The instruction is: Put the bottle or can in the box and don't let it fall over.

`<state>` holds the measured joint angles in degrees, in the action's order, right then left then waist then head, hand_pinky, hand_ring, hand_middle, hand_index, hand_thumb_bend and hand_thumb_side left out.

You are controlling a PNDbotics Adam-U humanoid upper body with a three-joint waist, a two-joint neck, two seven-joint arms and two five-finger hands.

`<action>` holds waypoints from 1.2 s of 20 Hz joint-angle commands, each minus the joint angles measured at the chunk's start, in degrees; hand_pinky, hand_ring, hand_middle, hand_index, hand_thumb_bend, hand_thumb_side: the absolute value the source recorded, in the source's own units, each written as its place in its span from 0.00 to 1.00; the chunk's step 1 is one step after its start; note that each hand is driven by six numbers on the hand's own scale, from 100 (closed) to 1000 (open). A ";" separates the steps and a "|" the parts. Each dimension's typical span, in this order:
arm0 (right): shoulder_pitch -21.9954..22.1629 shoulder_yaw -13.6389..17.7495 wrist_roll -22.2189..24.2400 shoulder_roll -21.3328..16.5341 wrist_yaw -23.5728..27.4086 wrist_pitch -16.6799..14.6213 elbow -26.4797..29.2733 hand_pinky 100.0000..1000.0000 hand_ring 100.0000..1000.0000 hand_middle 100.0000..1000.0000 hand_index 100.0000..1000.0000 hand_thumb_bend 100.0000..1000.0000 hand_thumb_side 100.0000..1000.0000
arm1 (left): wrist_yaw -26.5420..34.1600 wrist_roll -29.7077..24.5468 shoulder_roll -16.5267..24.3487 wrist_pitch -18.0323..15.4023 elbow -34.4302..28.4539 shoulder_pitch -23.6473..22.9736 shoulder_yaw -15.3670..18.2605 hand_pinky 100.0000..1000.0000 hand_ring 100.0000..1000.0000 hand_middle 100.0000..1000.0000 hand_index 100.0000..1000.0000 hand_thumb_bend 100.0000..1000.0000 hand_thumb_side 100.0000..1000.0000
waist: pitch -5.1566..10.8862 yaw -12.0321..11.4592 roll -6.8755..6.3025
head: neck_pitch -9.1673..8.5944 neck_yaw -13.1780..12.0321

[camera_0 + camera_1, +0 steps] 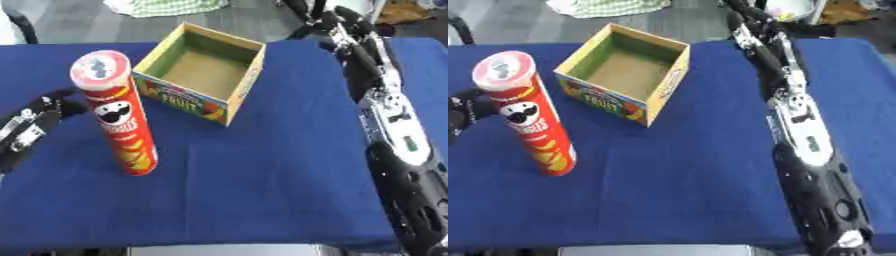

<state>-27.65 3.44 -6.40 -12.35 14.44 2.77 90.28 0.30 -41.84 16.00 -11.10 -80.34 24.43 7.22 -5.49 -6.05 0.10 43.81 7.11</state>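
The tall red cardboard crisp can (pixel 118 115), with a pale plastic lid and a moustached face printed on its side, stands upright on the blue cloth-covered table (pixel 262 190), toward the table's left half. It stands clear of the open-topped cardboard box (pixel 203 75), which sits farther back and to the right of the can, turned at an angle so that one corner points toward the camera; its outer walls carry colourful fruit printing and its inside has green walls and a brown floor and holds nothing.

The robot's left hand (pixel 31 127) is held above the cloth at the left edge, just to the left of the can at about mid-height of the tube. Its dark fingers (pixel 61 102) reach toward the can, with blue cloth visible between their tips and the red tube, so they are close beside it and not touching. The fingers look loosely bent rather than clamped, holding nothing, though the hand is partly cut off by the frame edge and its exact pose is hard to read.

The right arm (pixel 798 125) runs up the right side, black with silver sections, well apart from the can and beside the box's right; I cannot tell where its hand ends or how its fingers are set
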 commanded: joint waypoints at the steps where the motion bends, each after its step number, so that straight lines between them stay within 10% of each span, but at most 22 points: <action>1: -0.68 0.53 -0.31 -0.66 0.43 -0.18 1.29 0.78 1.00 1.00 0.81 0.36 0.31 | -0.76 -0.06 0.21 0.01 -0.46 1.30 -0.04 1.00 0.85 0.72 0.97 0.33 0.74 | 0.86 0.06 -0.11 | 0.31 -0.30; 24: -0.41 0.61 -0.39 -0.36 0.81 -0.13 1.19 0.78 1.00 1.00 0.81 0.35 0.31 | -6.01 -2.85 -1.36 -5.07 3.23 3.58 -0.99 1.00 0.86 0.73 0.98 0.35 0.75 | 0.52 0.67 -0.15 | 0.31 -1.14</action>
<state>-27.21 3.83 -6.74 -12.26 14.90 2.68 90.30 -6.09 -44.34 14.04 -16.09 -76.63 26.81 6.21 -5.55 -5.42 0.08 43.81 6.13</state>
